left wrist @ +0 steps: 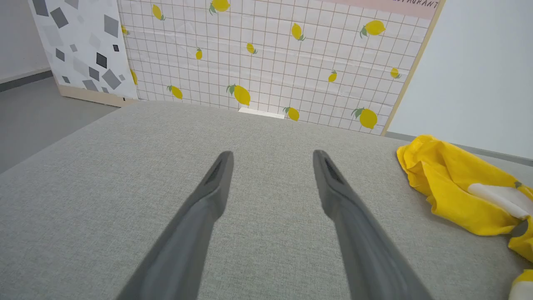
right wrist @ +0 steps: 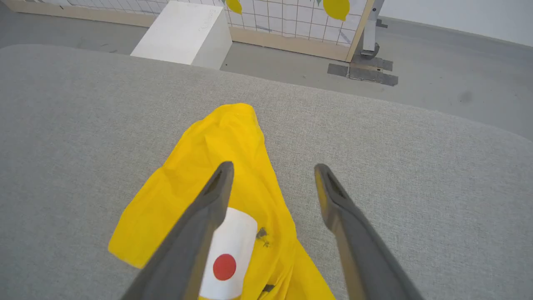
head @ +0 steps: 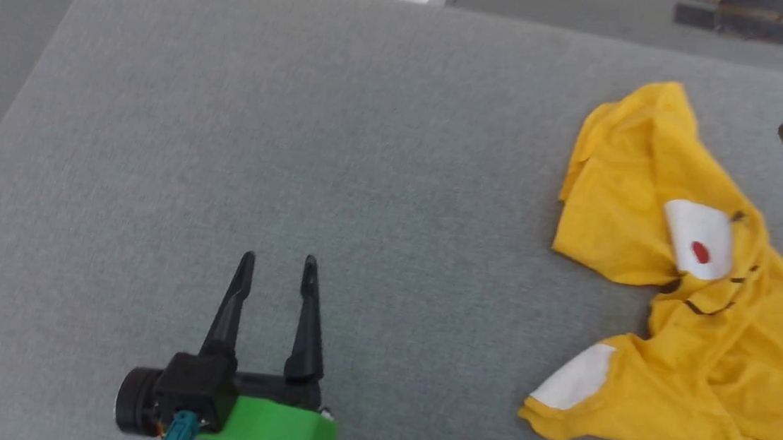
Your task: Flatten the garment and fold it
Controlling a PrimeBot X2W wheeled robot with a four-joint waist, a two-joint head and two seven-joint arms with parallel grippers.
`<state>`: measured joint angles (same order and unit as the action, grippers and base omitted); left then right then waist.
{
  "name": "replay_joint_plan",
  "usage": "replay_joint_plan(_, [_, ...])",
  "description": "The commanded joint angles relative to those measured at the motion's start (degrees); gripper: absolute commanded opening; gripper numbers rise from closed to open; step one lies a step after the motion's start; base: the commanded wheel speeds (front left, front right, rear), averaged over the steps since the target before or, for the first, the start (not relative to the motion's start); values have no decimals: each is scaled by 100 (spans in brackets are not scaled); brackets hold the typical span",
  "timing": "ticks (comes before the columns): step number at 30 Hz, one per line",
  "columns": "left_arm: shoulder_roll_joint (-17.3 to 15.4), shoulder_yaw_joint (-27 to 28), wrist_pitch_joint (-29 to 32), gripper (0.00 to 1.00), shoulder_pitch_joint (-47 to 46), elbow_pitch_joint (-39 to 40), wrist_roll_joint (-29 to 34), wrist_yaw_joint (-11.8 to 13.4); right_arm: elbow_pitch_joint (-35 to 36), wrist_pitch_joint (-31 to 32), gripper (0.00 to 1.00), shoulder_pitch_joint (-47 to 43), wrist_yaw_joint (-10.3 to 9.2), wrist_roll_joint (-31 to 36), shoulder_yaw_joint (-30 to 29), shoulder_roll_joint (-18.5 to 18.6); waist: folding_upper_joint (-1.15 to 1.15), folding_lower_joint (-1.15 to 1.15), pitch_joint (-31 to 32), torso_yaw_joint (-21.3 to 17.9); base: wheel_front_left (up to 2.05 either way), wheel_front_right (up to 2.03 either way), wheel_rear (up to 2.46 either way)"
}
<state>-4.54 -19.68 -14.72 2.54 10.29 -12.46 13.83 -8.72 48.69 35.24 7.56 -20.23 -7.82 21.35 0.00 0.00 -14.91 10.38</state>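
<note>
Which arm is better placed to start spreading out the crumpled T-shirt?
Right. The right pincer, open, hangs at the edge of the yellow T-shirt; the left pincer, also open, sits over bare grey cushion, well away from it.

The right gripper [right wrist: 272,166] is seen with its two dark fingers spread apart, nothing held between them, over a crumpled yellow shirt [right wrist: 208,146] laid on a grey cushion [right wrist: 83,125]. A white patch [right wrist: 239,227] with a red dot [right wrist: 224,266] is shown on the shirt. A white block [right wrist: 183,33] and a lemon-print panel [right wrist: 291,16] are seen beyond.
</note>
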Motion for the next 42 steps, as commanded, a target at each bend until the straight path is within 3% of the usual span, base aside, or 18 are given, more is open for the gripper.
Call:
replay_joint_plan(1, [60, -52, -28, 100, -152, 57, 60, -11, -173, 21, 100, 196, -8, 121, 49, 17, 0, 0, -593, 471, 0, 0, 0])
replay_joint_plan(8, [139, -297, -28, 100, -383, 141, 158, 36, -956, -5, 100, 835, -8, 567, 341, 158, 0, 0, -1246, 675, 0, 0, 0])
replay_joint_plan(14, [158, -439, -28, 100, -583, 98, 162, 84, -1437, 179, 100, 773, -8, 650, 509, 242, 0, 0, -1432, 692, 0, 0, 0])
replay_joint_plan(15, [160, -453, -28, 100, -601, 87, 157, 91, -1503, 251, 69, 738, -8, 647, 510, 249, 0, 0, -1433, 691, 0, 0, 0])
replay_joint_plan(16, [161, -466, -28, 100, -619, 73, 151, 100, -1556, 310, 0, 711, -8, 640, 502, 251, 0, 0, -1428, 687, 0, 0, 0])
replay_joint_plan(21, [164, -409, -28, 100, -628, 14, 115, 138, -1410, 92, 0, 849, -8, 472, 386, 225, 0, 0, -1172, 642, 0, 0, 0])
replay_joint_plan(26, [165, -263, -28, 100, -492, -29, 90, 109, -1000, 117, 0, 1285, -8, 175, 743, 111, 0, 0, -767, 567, 0, 0, 0])
replay_joint_plan(32, [166, -139, -28, 100, -315, -88, 55, 23, -871, 273, 0, 1787, -8, 20, 1294, -606, 0, 0, -442, 525, 0, 0, 0])
replay_joint_plan(36, [166, -124, -28, 100, -251, -154, -10, -70, -1345, -73, 0, 1809, -8, 287, 1413, -1404, 0, 0, -289, 653, 0, 0, 0])
replay_joint_plan(42, [166, -359, -28, 100, -222, -316, -158, -160, -2548, -917, 0, 1431, -8, 904, 1091, -1816, 0, 0, -148, 1132, 0, 0, 0])
